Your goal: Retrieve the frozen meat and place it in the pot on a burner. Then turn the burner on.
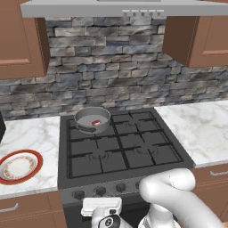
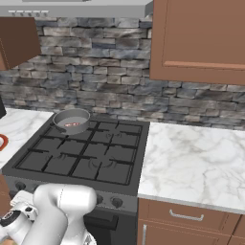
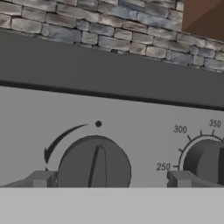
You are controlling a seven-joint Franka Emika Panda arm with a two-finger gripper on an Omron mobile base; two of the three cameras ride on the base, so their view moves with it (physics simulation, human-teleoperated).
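The grey pot (image 1: 92, 119) stands on the back-left burner of the black stove (image 1: 120, 147). The frozen meat (image 1: 95, 122), a small dark-red slab, lies inside it. The right base view gives the same pot (image 2: 72, 120) and meat (image 2: 72, 125). My gripper (image 3: 111, 179) is low in front of the stove's control panel, open. Its two fingertips (image 3: 43, 179) stand on either side of a round dark burner knob (image 3: 94, 165) without touching it. That knob's ridge points nearly straight up, toward a black dot.
An oven dial (image 3: 205, 162) with temperature numbers sits right of the knob. A white plate with an orange-red rim (image 1: 18, 167) lies on the marble counter left of the stove. More marble counter (image 2: 191, 162) runs to the right. Wooden cabinets and a hood hang above.
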